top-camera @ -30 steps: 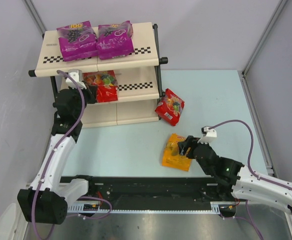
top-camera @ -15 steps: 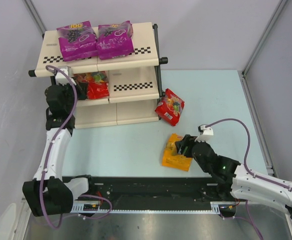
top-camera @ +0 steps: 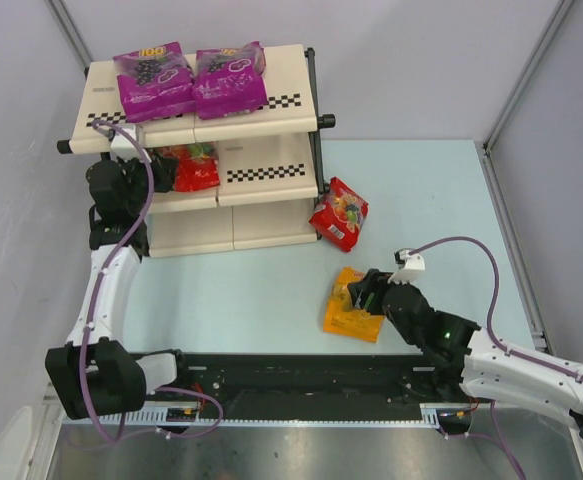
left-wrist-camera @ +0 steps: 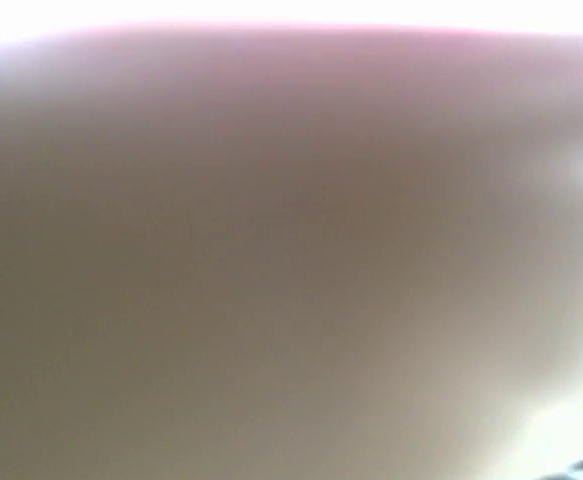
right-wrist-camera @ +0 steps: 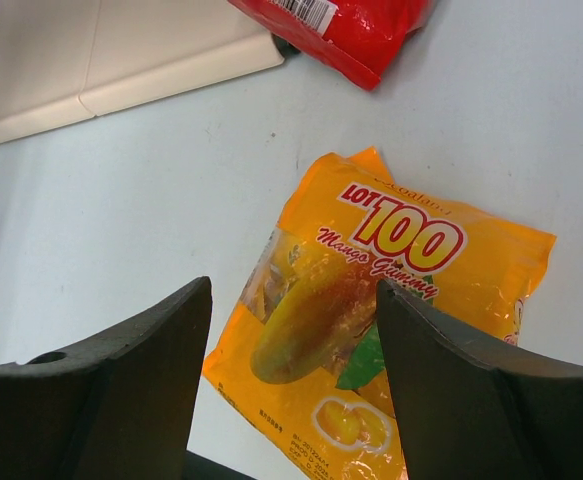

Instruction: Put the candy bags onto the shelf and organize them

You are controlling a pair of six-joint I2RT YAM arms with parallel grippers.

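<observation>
The shelf [top-camera: 271, 165] stands at the far left. Two magenta-purple candy bags [top-camera: 154, 80] [top-camera: 230, 78] lie side by side on its top board. A red bag [top-camera: 193, 168] lies on the middle board, toward its left end. My left gripper [top-camera: 151, 175] reaches in at that bag from the left; its jaws show below the top board's front edge, and the left wrist view is a beige blur. A second red bag [top-camera: 339, 213] lies on the table by the shelf's right foot. My right gripper [right-wrist-camera: 291, 330] is open just above the orange-yellow bag [right-wrist-camera: 401, 290], one finger either side of its lower half.
The shelf's bottom board [right-wrist-camera: 121, 50] shows at the right wrist view's top left, with the red bag's edge [right-wrist-camera: 351, 30] beside it. Grey walls close in the pale blue table [top-camera: 431, 200] at the back and sides. A black rail [top-camera: 301, 375] runs along the near edge.
My left arm has swung left along the shelf front, and the red bag on the middle board has slid left with it. The right gripper has shifted slightly over the orange-yellow bag.
</observation>
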